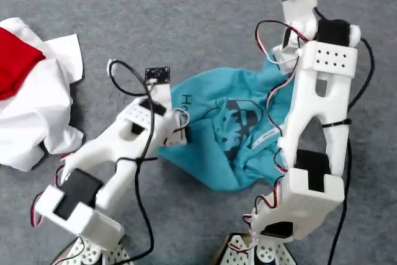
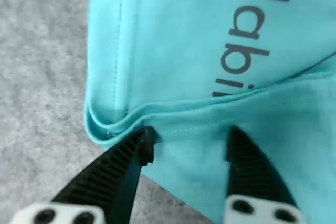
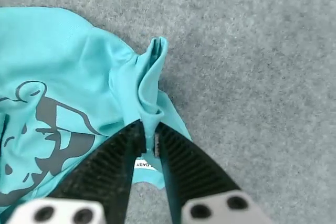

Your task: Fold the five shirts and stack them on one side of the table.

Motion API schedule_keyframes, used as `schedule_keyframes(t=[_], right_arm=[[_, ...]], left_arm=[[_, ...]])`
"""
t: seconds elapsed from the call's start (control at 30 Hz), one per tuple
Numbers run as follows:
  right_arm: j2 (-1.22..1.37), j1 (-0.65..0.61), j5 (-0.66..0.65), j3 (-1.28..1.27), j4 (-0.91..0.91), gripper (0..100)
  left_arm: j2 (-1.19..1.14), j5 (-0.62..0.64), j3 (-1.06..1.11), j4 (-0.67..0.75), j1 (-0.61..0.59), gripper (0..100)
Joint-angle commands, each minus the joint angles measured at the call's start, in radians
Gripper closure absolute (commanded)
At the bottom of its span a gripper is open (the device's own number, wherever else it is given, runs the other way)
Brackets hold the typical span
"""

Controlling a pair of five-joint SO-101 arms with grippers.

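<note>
Teal shirt (image 3: pixel 68 66), ridge tight between right jaws

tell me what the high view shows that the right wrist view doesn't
High view: a white shirt with a red shirt on it at the table's left edge, and the left arm and right arm flanking the teal shirt. Right wrist view: the right gripper shut on a raised fold of that shirt, with a small white label close by. Both: the teal shirt with its dark print, on the grey table.
</note>
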State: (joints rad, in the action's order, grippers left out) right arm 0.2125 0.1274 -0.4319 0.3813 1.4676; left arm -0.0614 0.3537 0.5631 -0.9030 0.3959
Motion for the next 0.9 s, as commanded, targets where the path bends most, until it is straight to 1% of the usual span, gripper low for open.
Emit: schedule_keyframes(t=[0.0,0.07,0.13,0.27,0.4,0.5,0.63,0.77,0.87], right_arm=[[-0.087,0.022,0.005,-0.021,-0.035,99.5],[-0.082,0.033,0.005,-0.021,-0.035,99.5],[-0.082,0.044,0.005,-0.018,-0.035,99.5],[-0.082,0.073,-0.032,-0.025,-0.025,99.5],[-0.081,0.087,-0.034,-0.027,-0.011,99.5],[-0.081,0.081,-0.034,-0.027,0.002,99.5],[-0.071,0.077,-0.031,-0.033,-0.012,99.5],[-0.015,0.077,-0.029,-0.068,-0.071,99.5],[0.048,0.077,-0.026,-0.094,-0.126,99.5]], left_arm=[[-0.010,-0.002,-0.081,-0.061,-0.008,93],[-0.010,-0.052,-0.104,-0.097,-0.005,99],[-0.010,-0.107,-0.127,-0.167,-0.002,97],[-0.007,-0.167,-0.149,-0.305,-0.023,98],[0.076,-0.249,-0.107,-0.374,-0.058,98],[0.200,-0.304,-0.032,-0.379,-0.089,98],[0.426,-0.341,0.112,-0.381,-0.089,98],[0.659,-0.387,0.262,-0.381,-0.089,98],[0.782,-0.439,0.358,-0.387,-0.089,98]])
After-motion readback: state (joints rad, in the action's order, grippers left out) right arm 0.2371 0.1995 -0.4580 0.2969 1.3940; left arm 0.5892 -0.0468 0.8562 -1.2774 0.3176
